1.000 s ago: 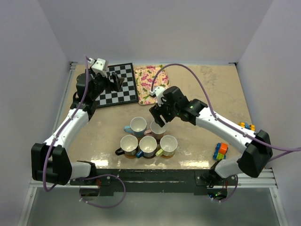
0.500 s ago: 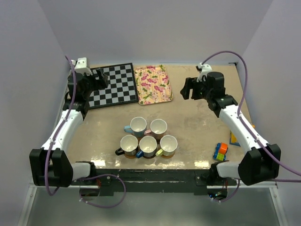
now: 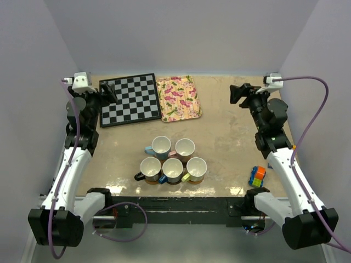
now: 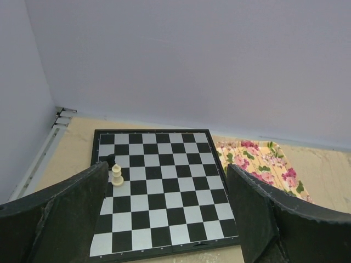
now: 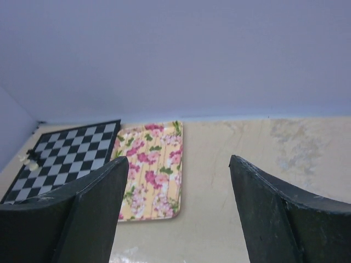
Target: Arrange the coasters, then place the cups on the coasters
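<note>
Five cups stand bunched at the table's middle front: light blue (image 3: 161, 146) and pink (image 3: 185, 148) behind, black (image 3: 150, 167), dark blue (image 3: 173, 170) and yellow-green (image 3: 196, 169) in front. The coasters do not show clearly, since the cups cover whatever lies under them. My left gripper (image 3: 108, 90) (image 4: 166, 166) hangs open at the back left over the chessboard's edge, holding nothing. At the back right, far from the cups, my right gripper (image 3: 238, 94) (image 5: 179, 159) is also open and holds nothing. Neither wrist view shows a cup.
A chessboard (image 3: 130, 99) (image 4: 159, 186) lies at the back left, with a white piece (image 4: 116, 176) and a black piece (image 4: 111, 160) on it. Beside it is a floral tray (image 3: 178, 97) (image 5: 151, 170). A colourful block toy (image 3: 256, 175) sits at the front right.
My right gripper has left the pink cup and swung up to the back right. The left arm has drawn back to the far left, its jaws a little wider. The cups have not moved.
</note>
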### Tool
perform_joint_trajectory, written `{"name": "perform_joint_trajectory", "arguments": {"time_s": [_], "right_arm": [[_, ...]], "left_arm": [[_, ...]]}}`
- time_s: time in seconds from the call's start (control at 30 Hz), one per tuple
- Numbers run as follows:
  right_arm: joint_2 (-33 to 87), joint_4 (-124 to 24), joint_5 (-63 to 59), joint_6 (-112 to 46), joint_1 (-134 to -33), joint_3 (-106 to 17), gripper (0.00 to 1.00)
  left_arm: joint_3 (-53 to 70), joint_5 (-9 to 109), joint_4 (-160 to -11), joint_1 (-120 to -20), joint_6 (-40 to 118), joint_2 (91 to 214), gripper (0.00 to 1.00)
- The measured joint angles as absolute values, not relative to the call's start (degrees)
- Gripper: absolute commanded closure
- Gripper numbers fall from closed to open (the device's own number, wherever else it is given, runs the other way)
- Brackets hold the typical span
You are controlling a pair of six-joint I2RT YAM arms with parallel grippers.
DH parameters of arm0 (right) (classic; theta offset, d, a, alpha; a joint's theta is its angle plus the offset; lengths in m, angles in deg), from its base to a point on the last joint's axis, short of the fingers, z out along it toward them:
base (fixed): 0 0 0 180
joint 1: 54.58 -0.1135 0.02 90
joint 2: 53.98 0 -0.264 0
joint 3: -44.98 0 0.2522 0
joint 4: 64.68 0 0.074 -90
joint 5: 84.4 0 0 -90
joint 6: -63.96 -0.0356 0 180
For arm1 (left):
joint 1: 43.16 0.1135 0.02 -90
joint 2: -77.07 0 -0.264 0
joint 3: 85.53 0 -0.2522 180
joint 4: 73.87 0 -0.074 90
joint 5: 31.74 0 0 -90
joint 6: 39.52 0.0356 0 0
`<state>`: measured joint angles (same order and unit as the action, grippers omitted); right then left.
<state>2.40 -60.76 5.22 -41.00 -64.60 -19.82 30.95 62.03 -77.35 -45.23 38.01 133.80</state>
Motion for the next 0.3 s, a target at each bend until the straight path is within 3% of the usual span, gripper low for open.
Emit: {"name": "perform_joint_trajectory", "arguments": {"time_s": [0.3], "right_arm": [[1.8,-65.1,6.7,-40.6,-64.6,-17.7,0.21]], "left_arm": [[31.0,63.4,-77.1,-45.9,38.2,133.8,0.05]]}}
